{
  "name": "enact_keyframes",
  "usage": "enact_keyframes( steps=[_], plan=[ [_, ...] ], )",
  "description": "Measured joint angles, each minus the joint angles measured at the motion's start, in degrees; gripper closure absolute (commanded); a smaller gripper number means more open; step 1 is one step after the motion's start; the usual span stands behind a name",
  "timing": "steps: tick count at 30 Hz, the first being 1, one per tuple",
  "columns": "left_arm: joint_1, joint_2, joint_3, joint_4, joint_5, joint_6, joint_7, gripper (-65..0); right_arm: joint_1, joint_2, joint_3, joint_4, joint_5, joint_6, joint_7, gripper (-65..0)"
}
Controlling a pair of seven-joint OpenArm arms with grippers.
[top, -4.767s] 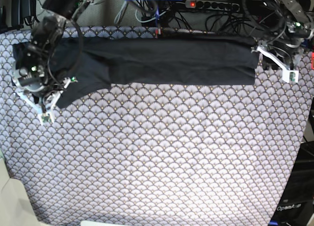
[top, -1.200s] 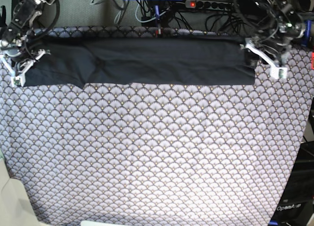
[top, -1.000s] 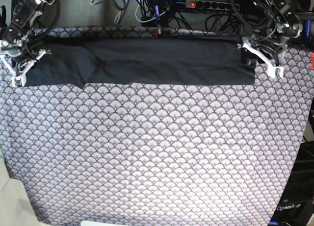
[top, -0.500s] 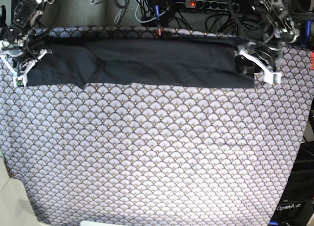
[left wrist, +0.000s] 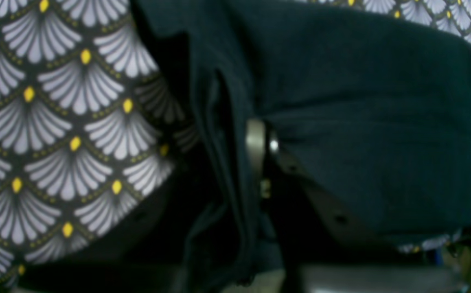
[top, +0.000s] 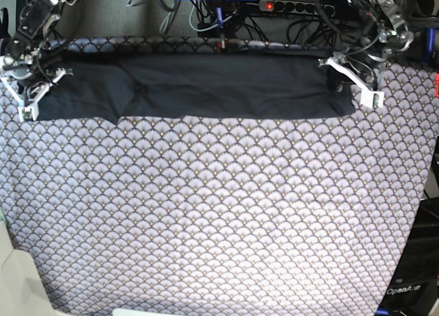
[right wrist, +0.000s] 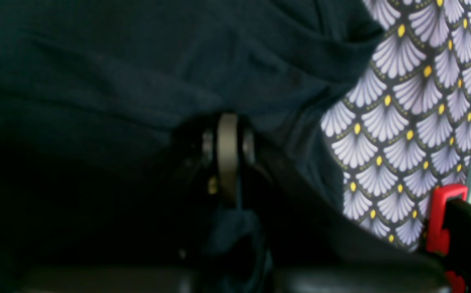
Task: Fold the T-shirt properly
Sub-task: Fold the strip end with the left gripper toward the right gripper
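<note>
Black cloth bunches around the left gripper (top: 353,79), whose jaws look clamped on the end of the T-shirt (top: 206,90); the right gripper (top: 27,90) seems likewise pinched on the opposite end, cloth gathered at its fingers (right wrist: 228,154). From there the shirt stretches as a long folded band along the far edge of the patterned tablecloth (top: 219,213). I'd judge a crosswise fold comes next, needing one end carried over the other.

left gripper (top: 351,79) jaws clamped | right gripper (top: 27,96) jaws clamped
</note>
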Motion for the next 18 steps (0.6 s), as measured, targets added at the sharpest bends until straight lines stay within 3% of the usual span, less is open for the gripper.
enact_keyframes(
  steps=[4,6,11,18],
  plan=[
    [0.4,2.7,1.2,5.8,3.5,0.6,4.7,0.0,0.0,-0.3,0.0,0.0,-0.1,0.0,0.2,0.0],
    [1.4,3.3,4.4,9.7,4.0,-0.6,7.1,0.0,0.0,-0.5,0.0,0.0,-0.1,0.0,0.2,0.0],
    [0.7,3.3,12.6,18.0,7.7,-0.4,6.2,0.0,-0.2,-0.5,-1.3,0.2,-0.4,-0.7,0.2,0.0],
    [0.7,2.9,26.8,19.9,10.3,-0.5,6.5,0.0,-0.2,-0.5,-1.7,0.2,-0.5,-0.7,0.2,0.0]
  ],
)
